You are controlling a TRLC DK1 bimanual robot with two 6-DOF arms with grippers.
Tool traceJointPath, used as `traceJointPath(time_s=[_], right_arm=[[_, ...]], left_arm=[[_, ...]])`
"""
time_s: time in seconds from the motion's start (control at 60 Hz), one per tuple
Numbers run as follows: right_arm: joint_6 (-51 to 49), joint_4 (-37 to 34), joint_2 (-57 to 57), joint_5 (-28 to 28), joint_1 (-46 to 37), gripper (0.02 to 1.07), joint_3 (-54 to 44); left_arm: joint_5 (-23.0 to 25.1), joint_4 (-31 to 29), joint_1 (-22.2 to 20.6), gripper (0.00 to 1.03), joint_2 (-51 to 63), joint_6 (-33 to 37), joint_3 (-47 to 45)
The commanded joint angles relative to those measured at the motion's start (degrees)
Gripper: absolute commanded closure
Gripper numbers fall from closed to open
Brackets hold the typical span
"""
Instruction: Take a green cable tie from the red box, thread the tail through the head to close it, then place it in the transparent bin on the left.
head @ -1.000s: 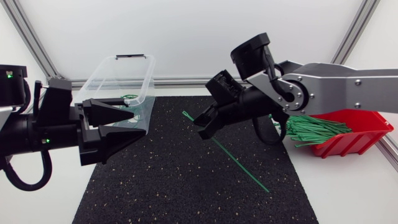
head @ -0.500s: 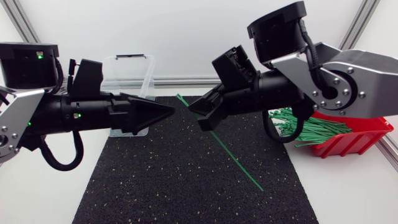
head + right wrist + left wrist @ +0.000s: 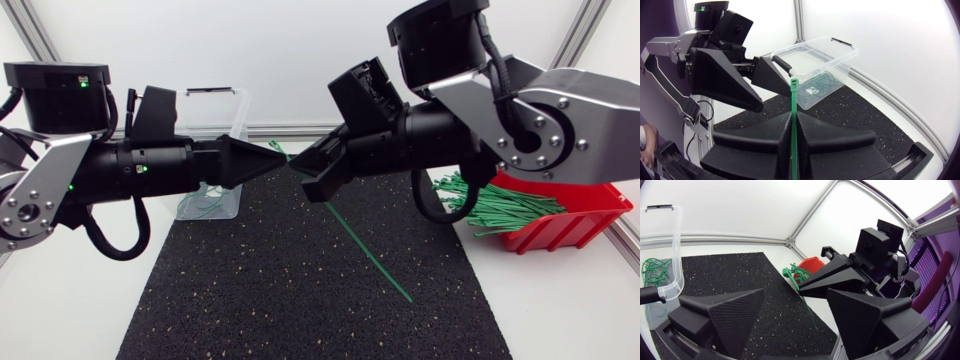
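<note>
**A:** Materials and shapes?

**B:** Thin, flat cable tie [image 3: 794, 102] of green plastic, square head uppermost in the right wrist view, straight as a rod. Tail slanting down over a black rubber mat [image 3: 250, 300] flecked with pale grains, laid on a white table [image 3: 560, 320]. At the right, a glossy red box [image 3: 575, 220] with a sloped open front, a loose bundle of ties [image 3: 495, 205] spilling over its edge. At the mat's far left corner, a thin-walled, round-cornered transparent bin [image 3: 205, 112], with green looped ties [image 3: 651, 270] on its floor.

**A:** Right arm?

**B:** Enters from the right, silver link and black joints, stretched level over the mat and past the middle. At its end, the right gripper [image 3: 302, 176], clamped on the tie from both sides, with only the strap between the matte wedges and the head poking out beyond the tips.

**A:** Left arm?

**B:** Enters from the left, likewise level, pointing straight at its partner. At its end, the left gripper [image 3: 276, 157], parted, with a clear gap between the wedges in its own wrist view, holding nothing. Tips just beside the tie's head; contact not discernible.
</note>
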Motion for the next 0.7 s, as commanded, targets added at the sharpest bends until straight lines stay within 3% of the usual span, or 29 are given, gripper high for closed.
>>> traceJointPath(time_s=[0.0, 0.417, 0.683], right_arm=[[1.81, 0.74, 1.15, 0.24, 0.92, 1.01, 1.24], [2.34, 2.41, 1.33, 1.03, 1.98, 1.01, 0.89], [2.52, 2.76, 1.85, 1.47, 2.77, 1.01, 0.62]], left_arm=[[-0.13, 1.29, 0.52, 0.24, 1.4, -2.61, 2.21], [-0.13, 2.26, 0.6, 0.51, 3.77, -4.63, 2.74], [-0.13, 3.75, 0.95, 0.61, 4.39, -5.77, 2.47]])
